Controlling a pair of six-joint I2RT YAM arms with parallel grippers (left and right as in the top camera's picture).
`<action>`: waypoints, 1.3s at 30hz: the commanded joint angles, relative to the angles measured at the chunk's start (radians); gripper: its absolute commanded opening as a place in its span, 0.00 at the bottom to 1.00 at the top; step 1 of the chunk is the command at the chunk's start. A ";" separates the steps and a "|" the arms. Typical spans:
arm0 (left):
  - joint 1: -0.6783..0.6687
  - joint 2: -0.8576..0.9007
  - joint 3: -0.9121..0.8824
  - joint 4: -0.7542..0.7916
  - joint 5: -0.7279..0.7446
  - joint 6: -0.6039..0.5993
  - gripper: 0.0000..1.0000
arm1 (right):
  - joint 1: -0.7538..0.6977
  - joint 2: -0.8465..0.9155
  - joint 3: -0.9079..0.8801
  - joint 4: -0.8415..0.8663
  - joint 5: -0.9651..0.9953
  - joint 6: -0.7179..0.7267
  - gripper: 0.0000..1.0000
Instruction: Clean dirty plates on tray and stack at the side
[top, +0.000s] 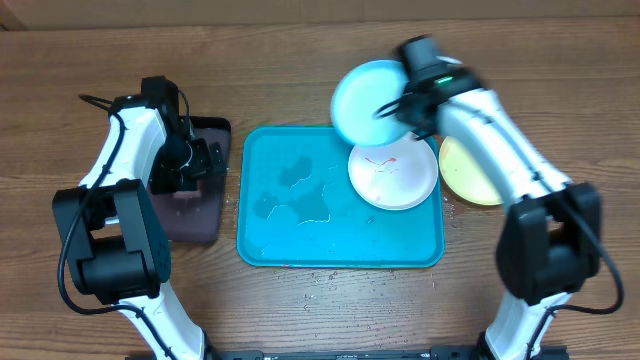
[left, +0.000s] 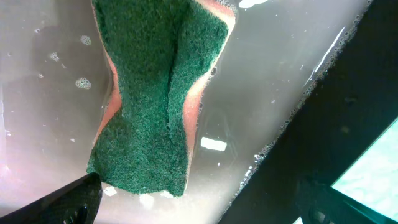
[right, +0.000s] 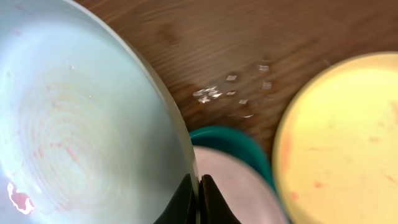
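The right wrist and overhead views show the right end effector (right: 199, 198) pinching the round light blue plastic plate (right: 81, 124) above the teal rectangular tray (top: 300, 240), at its corner. The left end effector (top: 205, 158), spread, is mostly cut off in its own view.

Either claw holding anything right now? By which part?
Right claw pinches the light blue plate by its rim. Left claw, open above the sponge, holds nothing.

Surface: wooden table (top: 300, 40). Teal tray (top: 300, 245) at centre. Dark tray (top: 200, 220) at its 9 o'clock, yellow-green plate (top: 470, 180) at 3 o'clock.
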 joint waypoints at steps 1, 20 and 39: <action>0.001 -0.014 0.014 -0.002 0.026 -0.017 1.00 | -0.135 -0.058 -0.005 -0.029 -0.247 0.037 0.04; 0.001 -0.013 0.014 -0.002 0.026 -0.014 1.00 | -0.543 -0.058 -0.233 -0.130 -0.257 0.020 0.04; 0.001 -0.014 0.014 -0.001 0.026 -0.014 1.00 | -0.581 -0.058 -0.233 -0.322 -0.195 0.000 0.35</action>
